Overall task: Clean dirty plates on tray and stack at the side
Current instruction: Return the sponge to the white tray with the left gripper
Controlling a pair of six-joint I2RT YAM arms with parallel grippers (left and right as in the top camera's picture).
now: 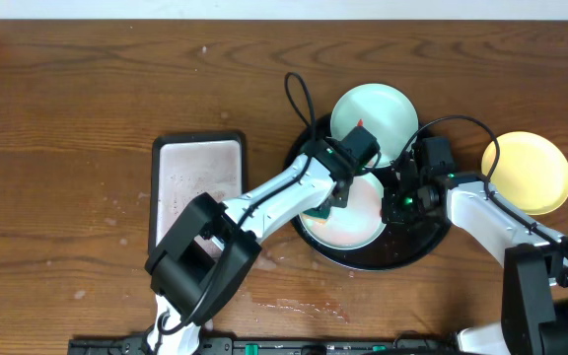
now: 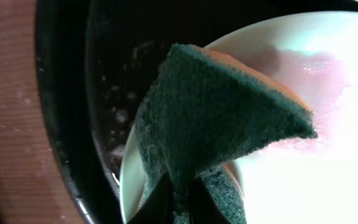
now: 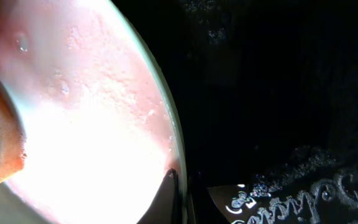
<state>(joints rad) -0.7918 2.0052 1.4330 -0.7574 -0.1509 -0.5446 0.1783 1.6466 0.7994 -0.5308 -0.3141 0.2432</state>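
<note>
Left tool (image 2: 178,198) clamps the sponge (image 2: 216,118) against the smeared plate (image 2: 328,180) for scrubbing. Right tool (image 3: 182,196), closed, meets its three-o'clock rim, probably steadying it.

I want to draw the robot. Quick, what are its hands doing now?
Left gripper: closed, holding the green sponge.
Right gripper: closed on the smeared plate's rim.

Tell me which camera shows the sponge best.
Left wrist: the sponge fills the frame, pinched in the left jaws over the smeared plate. Overhead shows a sliver under the arm; right wrist only its edge.
</note>
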